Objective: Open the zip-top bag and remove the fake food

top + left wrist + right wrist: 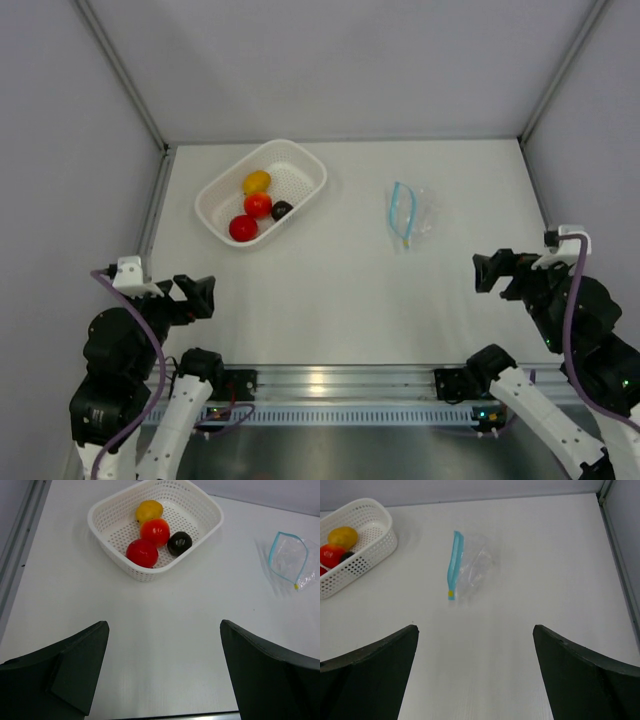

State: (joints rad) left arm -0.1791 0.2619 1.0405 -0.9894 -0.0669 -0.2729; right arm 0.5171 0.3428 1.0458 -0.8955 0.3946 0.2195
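Note:
The clear zip-top bag [410, 212] [290, 562] [470, 567] lies flat on the white table right of centre, its blue zip strip gaping open, with nothing inside that I can see. The fake food sits in a white perforated basket [305, 165] [210, 510] [380, 517] at the back left: a yellow piece [257, 181] [149, 511], an orange-red tomato [258, 205] [154, 531], a red ball [243, 228] [142, 553] and a dark piece [282, 210] [179, 543]. My left gripper [203, 295] [165, 630] and right gripper [486, 272] [475, 630] hover open near the front edge, holding nothing.
Grey walls close in the table at the left, back and right. A metal rail [340, 385] with the arm bases runs along the near edge.

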